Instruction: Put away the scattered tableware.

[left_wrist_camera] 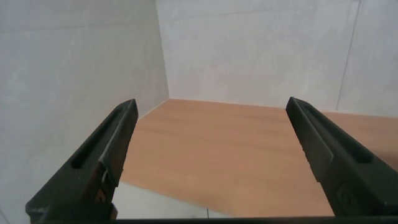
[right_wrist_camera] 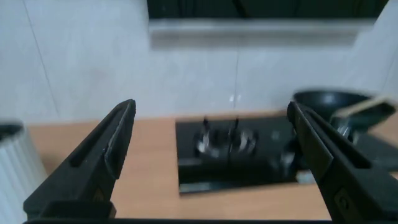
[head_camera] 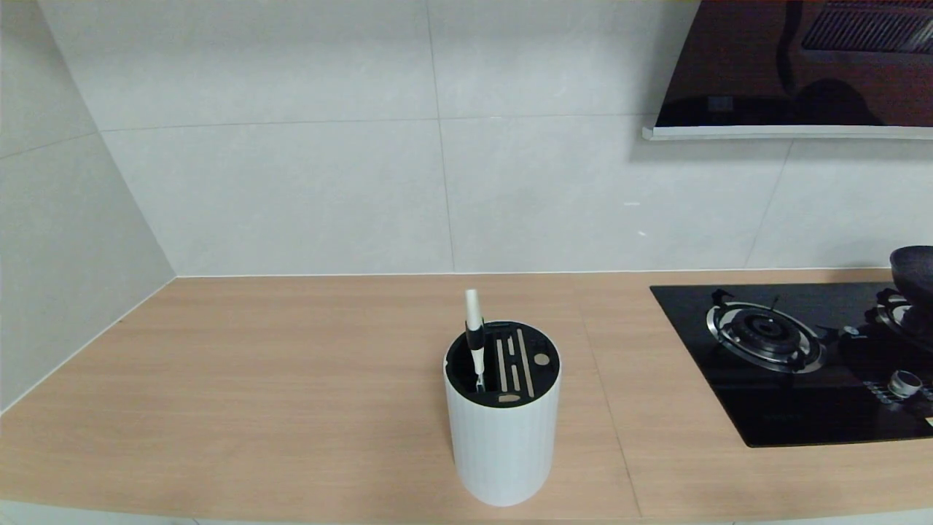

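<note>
Head view. A white cylindrical holder (head_camera: 503, 423) stands on the wooden table (head_camera: 291, 379), near the middle and toward the near edge. One utensil (head_camera: 474, 332) with a white handle and black collar sits in the left opening of the holder's slotted black top, its long axis nearly upright, handle uppermost. A stove (head_camera: 787, 364) is set into the table at the right, with a dark pan (head_camera: 915, 270) at its far right.

Left wrist view. The left claw (left_wrist_camera: 210, 107) is released, fingers spread wide with nothing between them. It faces bare table and the corner of the wall (left_wrist_camera: 249, 50).

Right wrist view. The right claw (right_wrist_camera: 210, 106) is likewise released and empty. It faces the stove (right_wrist_camera: 230, 155) and pan (right_wrist_camera: 329, 102), with the holder's ribbed side (right_wrist_camera: 15, 168) at the frame edge. By this the right arm is judged the nearer to the holder. Any next piece would enter from above, along the holder's upright axis.
</note>
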Tool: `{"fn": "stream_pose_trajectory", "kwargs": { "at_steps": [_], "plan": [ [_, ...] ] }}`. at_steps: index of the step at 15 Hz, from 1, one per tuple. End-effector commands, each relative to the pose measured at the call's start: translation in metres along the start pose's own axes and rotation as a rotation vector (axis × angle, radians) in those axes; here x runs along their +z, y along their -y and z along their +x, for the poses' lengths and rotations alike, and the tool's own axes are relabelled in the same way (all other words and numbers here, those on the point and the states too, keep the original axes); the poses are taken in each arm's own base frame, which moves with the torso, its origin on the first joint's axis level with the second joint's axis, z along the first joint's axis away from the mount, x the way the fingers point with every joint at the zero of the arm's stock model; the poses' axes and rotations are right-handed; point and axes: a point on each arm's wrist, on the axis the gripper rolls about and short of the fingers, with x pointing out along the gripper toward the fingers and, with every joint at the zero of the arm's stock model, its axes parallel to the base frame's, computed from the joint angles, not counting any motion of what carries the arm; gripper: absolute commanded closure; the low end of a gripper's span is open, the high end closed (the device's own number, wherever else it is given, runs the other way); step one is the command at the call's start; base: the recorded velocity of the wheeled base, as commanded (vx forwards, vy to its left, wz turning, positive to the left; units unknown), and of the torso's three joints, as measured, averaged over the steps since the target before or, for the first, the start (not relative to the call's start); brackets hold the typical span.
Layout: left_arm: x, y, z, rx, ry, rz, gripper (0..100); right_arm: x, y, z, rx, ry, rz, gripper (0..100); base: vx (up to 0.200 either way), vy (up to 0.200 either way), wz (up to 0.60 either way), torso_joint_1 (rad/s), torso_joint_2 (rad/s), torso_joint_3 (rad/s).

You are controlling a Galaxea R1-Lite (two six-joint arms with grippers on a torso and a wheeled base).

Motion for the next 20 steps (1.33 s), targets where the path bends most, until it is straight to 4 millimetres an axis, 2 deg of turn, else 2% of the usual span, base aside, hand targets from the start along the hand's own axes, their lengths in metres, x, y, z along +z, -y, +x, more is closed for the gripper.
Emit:
{"fn": "stream_pose_trajectory", "kwargs": {
  "at_steps": [1,3,4,5,8,20],
  "plan": [
    [-0.029,0.007,0.002,-0.047,-0.108,0.018,0,-0.039,-0.003,0.003,0.035,-0.132,0.019,0,0.000,0.000,0.00,0.000,0.00,0.000],
    [-0.034,0.007,0.001,-0.062,-0.155,-0.009,0,-0.043,-0.003,0.003,0.057,-0.171,0.044,0,0.000,0.000,0.00,0.000,0.00,0.000],
    [-0.039,0.011,0.000,-0.194,-0.202,-0.026,0,-0.052,-0.004,0.001,0.081,-0.259,0.042,0,0.000,0.000,0.00,0.000,0.00,0.000],
    [-0.039,0.012,0.000,-0.267,-0.198,-0.063,0,-0.052,-0.004,0.000,0.094,-0.261,0.042,0,0.000,0.000,0.00,0.000,0.00,0.000],
    [-0.043,0.015,-0.002,-0.372,-0.230,-0.101,0,-0.052,-0.005,0.000,0.111,-0.259,0.043,0,0.000,0.000,0.00,0.000,0.00,0.000],
    [-0.042,0.015,-0.002,-0.372,-0.232,-0.120,0,-0.052,-0.005,0.000,0.110,-0.259,0.045,0,0.000,0.000,0.00,0.000,0.00,0.000]
  ]
}}
